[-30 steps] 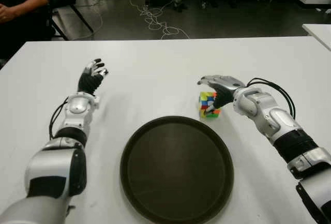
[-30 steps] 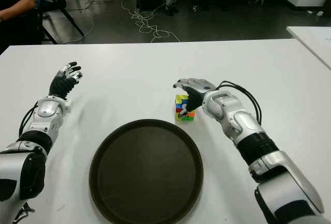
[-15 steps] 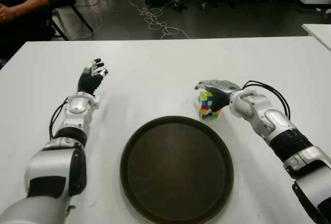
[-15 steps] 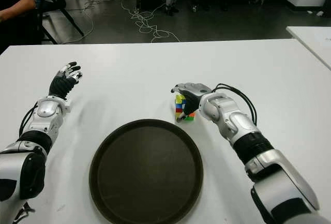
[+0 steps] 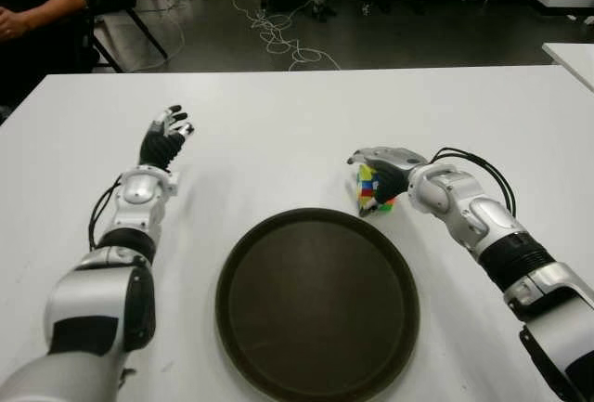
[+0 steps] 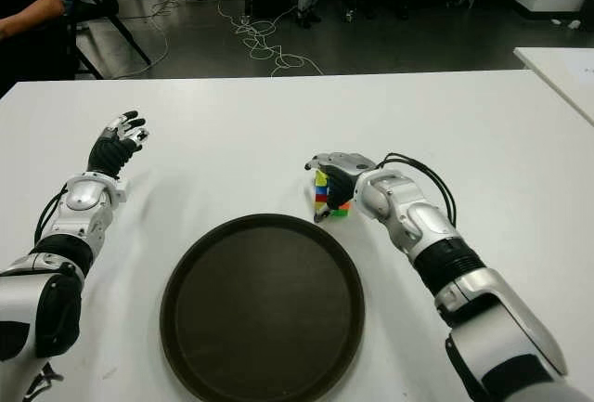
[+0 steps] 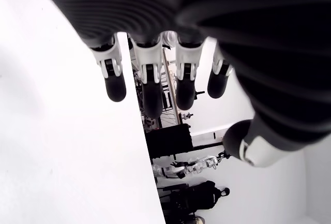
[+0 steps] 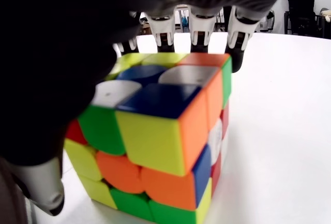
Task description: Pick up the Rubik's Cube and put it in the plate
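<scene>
Multicoloured Rubik's Cube [image 5: 371, 188] sits on the white counter [image 5: 278, 133], just beyond the rim of the round dark brown plate [image 5: 316, 304], with the right robot hand [image 5: 379, 168] closing over it.

The right robot hand's fingers [image 8: 201, 25] curl over the cube's top and far side while its thumb [image 8: 41, 193] comes down the near side, cupping it; the cube sits flat on the counter, and a firm grip cannot be confirmed. The plate holds nothing. The left robot hand [image 5: 165, 137] shows above the counter well to the left of the plate, fingers loosely extended and holding nothing. A person's arm [image 5: 32, 7] shows beyond the counter's far left corner.
</scene>
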`<state>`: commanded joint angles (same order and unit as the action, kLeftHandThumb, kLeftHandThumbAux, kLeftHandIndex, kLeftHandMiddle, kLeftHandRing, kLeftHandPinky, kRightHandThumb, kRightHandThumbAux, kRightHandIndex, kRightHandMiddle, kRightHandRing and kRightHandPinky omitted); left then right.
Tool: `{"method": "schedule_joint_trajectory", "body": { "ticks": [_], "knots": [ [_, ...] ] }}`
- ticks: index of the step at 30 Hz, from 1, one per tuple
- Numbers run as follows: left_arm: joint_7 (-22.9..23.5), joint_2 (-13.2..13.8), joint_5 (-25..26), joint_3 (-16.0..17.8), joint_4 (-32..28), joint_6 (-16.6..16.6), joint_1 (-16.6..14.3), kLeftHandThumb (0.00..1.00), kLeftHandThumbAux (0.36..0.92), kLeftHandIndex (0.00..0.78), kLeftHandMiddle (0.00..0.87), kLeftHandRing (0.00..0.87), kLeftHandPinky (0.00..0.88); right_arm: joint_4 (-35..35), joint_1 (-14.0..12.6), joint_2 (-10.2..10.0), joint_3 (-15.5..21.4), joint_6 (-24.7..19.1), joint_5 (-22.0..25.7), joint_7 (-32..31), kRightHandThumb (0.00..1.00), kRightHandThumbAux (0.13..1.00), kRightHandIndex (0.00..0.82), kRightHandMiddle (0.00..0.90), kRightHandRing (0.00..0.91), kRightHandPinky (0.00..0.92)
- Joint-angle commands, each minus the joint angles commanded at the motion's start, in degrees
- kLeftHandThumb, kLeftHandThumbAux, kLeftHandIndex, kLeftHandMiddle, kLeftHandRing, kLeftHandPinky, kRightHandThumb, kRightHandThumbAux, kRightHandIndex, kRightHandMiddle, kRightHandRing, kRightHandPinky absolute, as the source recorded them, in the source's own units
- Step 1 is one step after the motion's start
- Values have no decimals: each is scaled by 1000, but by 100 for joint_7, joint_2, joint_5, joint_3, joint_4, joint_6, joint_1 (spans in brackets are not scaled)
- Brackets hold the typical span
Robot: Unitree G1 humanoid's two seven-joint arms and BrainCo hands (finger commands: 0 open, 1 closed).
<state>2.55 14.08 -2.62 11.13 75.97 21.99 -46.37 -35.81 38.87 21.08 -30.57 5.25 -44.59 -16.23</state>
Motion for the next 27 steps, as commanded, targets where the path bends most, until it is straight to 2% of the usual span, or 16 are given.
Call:
{"method": "schedule_joint_trajectory", "body": {
  "ticks": [14,20,27],
  "knots": [
    [-4,16,-9,1,6,-10,3,156,559,85,152,133,103,-364,81,-119,-20,17,49,229,0,693,23,23,100,189],
    [25,11,15,28,5,-3,6,152,551,80,148,128,96,-413,142,-114,-55,9,35,159,0,701,27,25,97,179],
    [18,11,22,44,9,-16,1,163,567,72,149,131,100,-446,170,-95,-93,-7,9,155,0,696,15,19,89,166]
  ]
}}
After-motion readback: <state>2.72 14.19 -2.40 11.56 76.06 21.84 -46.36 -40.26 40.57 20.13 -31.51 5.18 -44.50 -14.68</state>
